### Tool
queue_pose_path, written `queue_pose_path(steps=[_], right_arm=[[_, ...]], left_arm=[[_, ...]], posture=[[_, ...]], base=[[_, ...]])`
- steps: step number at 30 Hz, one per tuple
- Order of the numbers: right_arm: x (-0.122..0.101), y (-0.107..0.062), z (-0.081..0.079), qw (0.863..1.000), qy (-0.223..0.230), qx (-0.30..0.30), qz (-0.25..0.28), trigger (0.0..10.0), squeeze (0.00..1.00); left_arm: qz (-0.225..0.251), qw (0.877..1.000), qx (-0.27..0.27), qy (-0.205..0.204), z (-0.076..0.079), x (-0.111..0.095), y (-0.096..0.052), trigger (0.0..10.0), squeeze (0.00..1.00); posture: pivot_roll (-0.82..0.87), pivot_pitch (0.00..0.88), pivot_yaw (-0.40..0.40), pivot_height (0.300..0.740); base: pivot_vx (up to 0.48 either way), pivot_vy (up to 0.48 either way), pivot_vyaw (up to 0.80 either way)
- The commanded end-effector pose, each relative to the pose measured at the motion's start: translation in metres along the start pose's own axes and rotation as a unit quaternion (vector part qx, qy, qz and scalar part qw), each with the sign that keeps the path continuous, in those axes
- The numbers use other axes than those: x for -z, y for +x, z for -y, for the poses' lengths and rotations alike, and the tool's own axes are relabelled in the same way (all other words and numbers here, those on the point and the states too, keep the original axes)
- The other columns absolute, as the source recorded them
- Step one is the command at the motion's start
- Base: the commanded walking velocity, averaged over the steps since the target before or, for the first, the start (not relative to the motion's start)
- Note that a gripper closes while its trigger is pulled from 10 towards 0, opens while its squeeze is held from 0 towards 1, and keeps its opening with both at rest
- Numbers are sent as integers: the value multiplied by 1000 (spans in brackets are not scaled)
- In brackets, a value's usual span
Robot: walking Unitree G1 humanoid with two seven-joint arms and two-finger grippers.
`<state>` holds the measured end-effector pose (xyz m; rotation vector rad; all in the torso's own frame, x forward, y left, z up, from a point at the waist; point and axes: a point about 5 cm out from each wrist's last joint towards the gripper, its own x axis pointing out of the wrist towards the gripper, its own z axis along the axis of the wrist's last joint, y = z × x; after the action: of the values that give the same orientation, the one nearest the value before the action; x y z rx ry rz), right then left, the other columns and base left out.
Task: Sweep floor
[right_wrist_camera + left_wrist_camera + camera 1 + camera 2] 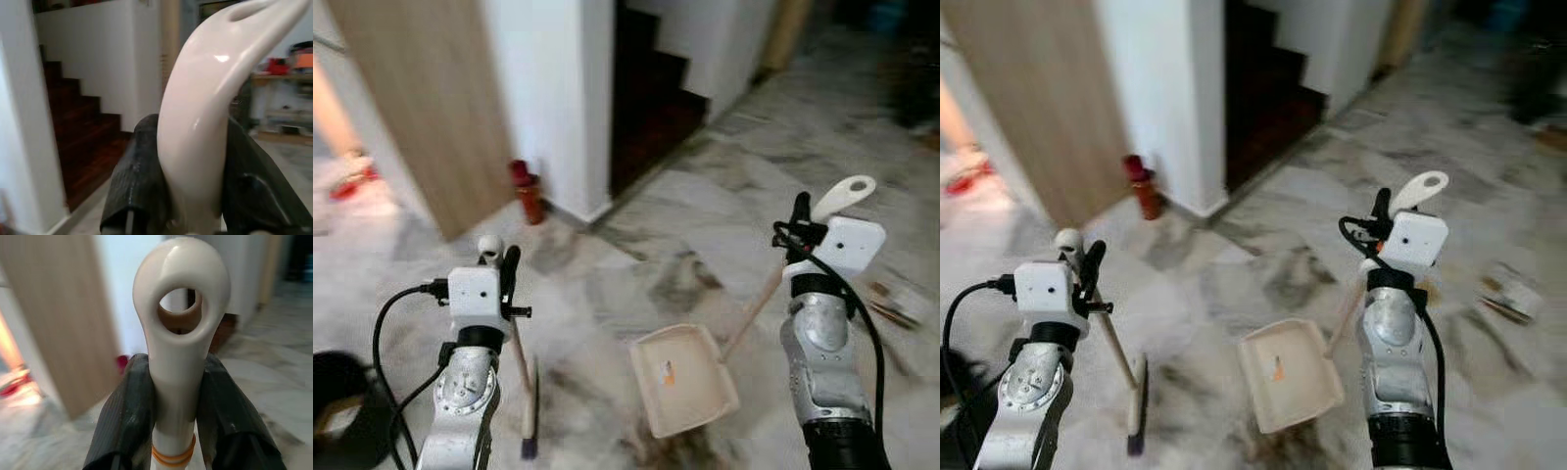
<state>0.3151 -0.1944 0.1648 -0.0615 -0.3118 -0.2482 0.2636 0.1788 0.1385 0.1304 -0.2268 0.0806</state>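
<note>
I have the left gripper pinching the top of the broom handle, just under its ring. The stick slants down and slightly right to the brush head on the marble floor at lower left of the head view. The right gripper is clamped on the curved grip of the dustpan, whose handle runs down and left to the tray lying flat on the floor at lower centre, with a small orange scrap inside it. Brush and tray sit near each other but apart, a bare strip of floor between them, so I judge the next stroke runs rightward toward the pan's mouth. Some litter lies at the right edge, nearer my right arm. A red bottle stands by the white wall corner, and a dark bin sits at lower left; the floor ahead is open.
</note>
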Motion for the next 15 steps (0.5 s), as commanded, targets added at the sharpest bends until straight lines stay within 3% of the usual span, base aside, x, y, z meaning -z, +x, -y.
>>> queue_pose_path(steps=[1,4,15], right_arm=[[-11,3,-3,1000,14,0,22,10000,0],[-11,2,-4,1000,16,-2,19,10000,0],[-11,2,-4,1000,16,-3,19,10000,0]], left_arm=[[25,1000,-1,11,-2,-10,3,10000,0],[25,1000,-4,10,-2,-10,3,10000,0],[33,999,-8,-4,-3,-11,2,10000,0]], posture=[[-18,93,14,740],[-18,93,14,740],[-14,93,13,740]], base=[[0,0,-800],[0,-430,-800],[0,0,-800]])
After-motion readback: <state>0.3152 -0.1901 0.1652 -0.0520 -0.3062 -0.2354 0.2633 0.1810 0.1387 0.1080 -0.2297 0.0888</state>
